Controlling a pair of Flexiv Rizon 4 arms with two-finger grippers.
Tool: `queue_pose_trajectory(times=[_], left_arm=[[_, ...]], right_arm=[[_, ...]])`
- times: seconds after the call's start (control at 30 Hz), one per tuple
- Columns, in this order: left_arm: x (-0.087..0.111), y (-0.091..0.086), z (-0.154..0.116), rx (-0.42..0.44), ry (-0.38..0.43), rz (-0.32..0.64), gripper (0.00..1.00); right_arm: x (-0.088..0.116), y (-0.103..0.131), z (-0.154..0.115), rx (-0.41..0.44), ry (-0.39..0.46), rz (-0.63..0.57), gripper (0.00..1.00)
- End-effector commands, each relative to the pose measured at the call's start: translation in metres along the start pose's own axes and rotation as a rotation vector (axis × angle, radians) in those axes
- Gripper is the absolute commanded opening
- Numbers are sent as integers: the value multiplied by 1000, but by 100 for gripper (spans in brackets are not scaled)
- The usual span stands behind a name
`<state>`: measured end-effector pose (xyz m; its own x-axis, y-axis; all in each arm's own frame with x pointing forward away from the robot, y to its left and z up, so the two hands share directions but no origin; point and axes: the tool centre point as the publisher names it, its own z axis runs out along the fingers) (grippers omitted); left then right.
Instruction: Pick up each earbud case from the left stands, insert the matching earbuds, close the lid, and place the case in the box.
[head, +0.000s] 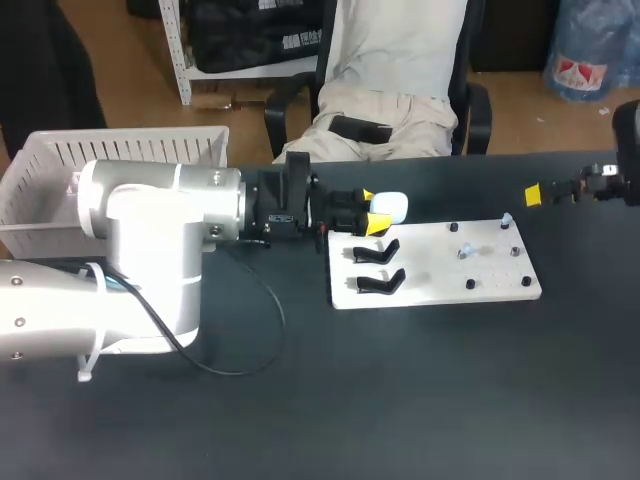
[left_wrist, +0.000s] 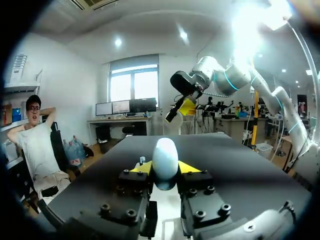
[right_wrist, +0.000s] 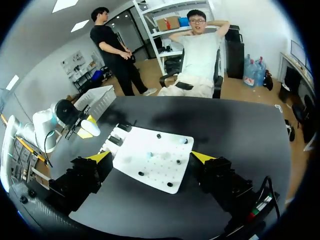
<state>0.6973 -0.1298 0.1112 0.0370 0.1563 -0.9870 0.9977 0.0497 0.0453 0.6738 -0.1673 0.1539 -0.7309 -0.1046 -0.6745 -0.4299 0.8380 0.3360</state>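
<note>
A pale blue-white earbud case (head: 392, 207) hangs in the air just above the far left corner of the white board (head: 435, 285). My left gripper (head: 373, 211) is shut on it, and in the left wrist view the case (left_wrist: 165, 159) stands between the yellow tips with its lid closed. Both black stands (head: 378, 251) on the board's left side are empty. Two small earbuds (head: 465, 251) lie among the black pegs on the right half of the board. Off the board's far right corner hangs my right gripper (head: 535, 193), open and empty, with the board (right_wrist: 150, 172) ahead of its fingers (right_wrist: 100, 156).
A white slatted basket (head: 120, 150) stands at the table's far left, behind my left arm. The dark table top (head: 420, 400) spreads in front of the board. A black cable (head: 260, 330) loops from the left arm over the table.
</note>
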Motion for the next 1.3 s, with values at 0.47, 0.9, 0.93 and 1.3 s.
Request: queue_pose_trajectory(times=[0.47, 0.9, 0.93, 1.3], left_arm=[[6, -16, 10, 87, -46, -29, 0], [10, -20, 9, 97, -69, -31, 0], [9, -20, 9, 93, -71, -26, 0], [10, -19, 7, 91, -74, -11, 0]], right_arm=[[26, 83, 18, 0, 54, -83, 100], [26, 108, 48, -53, 107, -72, 100], [25, 108, 51, -58, 111, -66, 100], [20, 121, 71, -85, 155, -56, 100]])
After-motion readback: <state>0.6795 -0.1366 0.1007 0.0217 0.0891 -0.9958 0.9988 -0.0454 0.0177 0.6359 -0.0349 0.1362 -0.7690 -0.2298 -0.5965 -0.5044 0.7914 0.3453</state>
